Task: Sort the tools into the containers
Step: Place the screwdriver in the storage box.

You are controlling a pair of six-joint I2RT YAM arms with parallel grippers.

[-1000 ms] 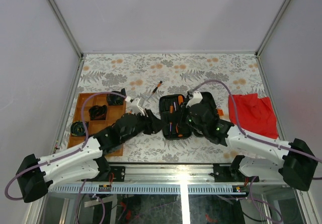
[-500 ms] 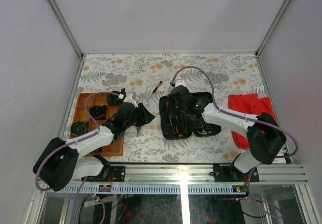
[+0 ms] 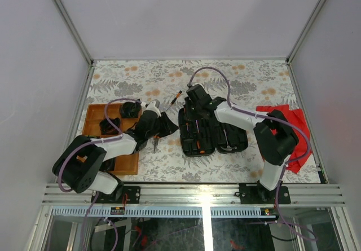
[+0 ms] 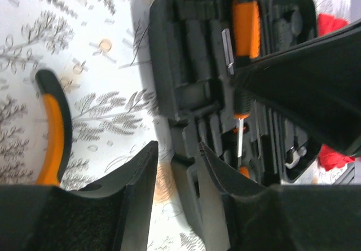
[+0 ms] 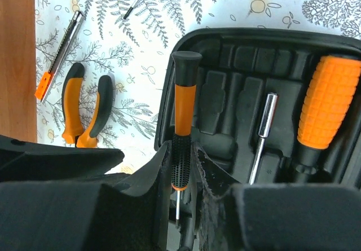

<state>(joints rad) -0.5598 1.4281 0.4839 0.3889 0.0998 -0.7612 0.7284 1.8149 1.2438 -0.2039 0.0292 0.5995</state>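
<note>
The black tool case (image 3: 225, 138) lies open mid-table. My right gripper (image 5: 181, 155) is shut on a slim orange-and-black precision screwdriver (image 5: 184, 113) held up above the case's left side (image 5: 237, 87). A fat orange-handled driver (image 5: 328, 101) and a steel bit holder (image 5: 263, 128) rest in the case. My left gripper (image 4: 179, 169) stands open low over the table, with the case's left rim (image 4: 189, 175) between its fingers (image 4: 141, 189). Orange-handled pliers (image 4: 53, 124) lie on the table to its left. The wooden tray (image 3: 93, 115) is at the far left.
A red cloth (image 3: 287, 124) lies right of the case. A small screwdriver (image 3: 176, 97) sits behind the case. An orange-and-silver knife (image 5: 59, 56) lies near the tray's edge (image 5: 17, 59). Black items fill some tray compartments (image 3: 109, 126). The two grippers work close together.
The right arm has come down lower over the case, its gripper now at the case's back left. The left arm has straightened and its gripper sits closer to the case's rim.
</note>
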